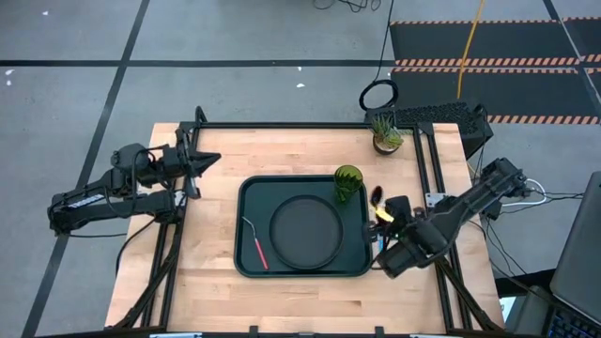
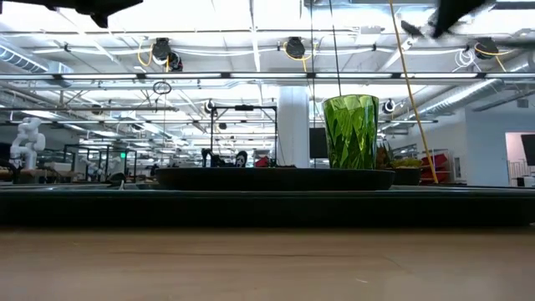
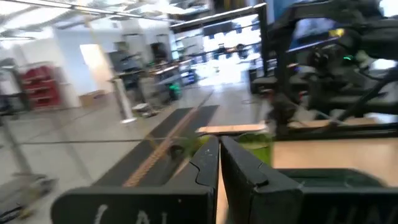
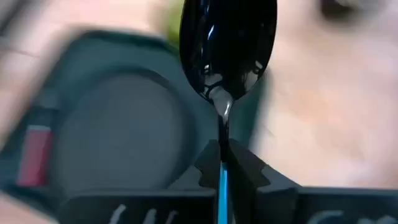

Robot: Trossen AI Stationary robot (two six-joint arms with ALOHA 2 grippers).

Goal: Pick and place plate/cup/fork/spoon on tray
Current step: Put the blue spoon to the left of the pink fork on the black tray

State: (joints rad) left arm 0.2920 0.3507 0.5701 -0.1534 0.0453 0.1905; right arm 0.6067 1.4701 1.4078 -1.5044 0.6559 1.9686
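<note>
The right end effector (image 4: pixel 222 163) is clamping the spoon (image 4: pixel 227 46) by its blue handle, bowl pointing ahead, over the tray (image 1: pixel 246 192)'s right edge, presumably to lay it beside the plate (image 1: pixel 305 230), while the left end effector (image 3: pixel 219 163) is moving closed, well apart.

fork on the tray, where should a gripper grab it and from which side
Grip the fork at mid-handle, across its narrow width, coming straight down. It lies flat on the tray floor left of the plate, with the lip close on the other side, so side approaches look cramped.
</note>
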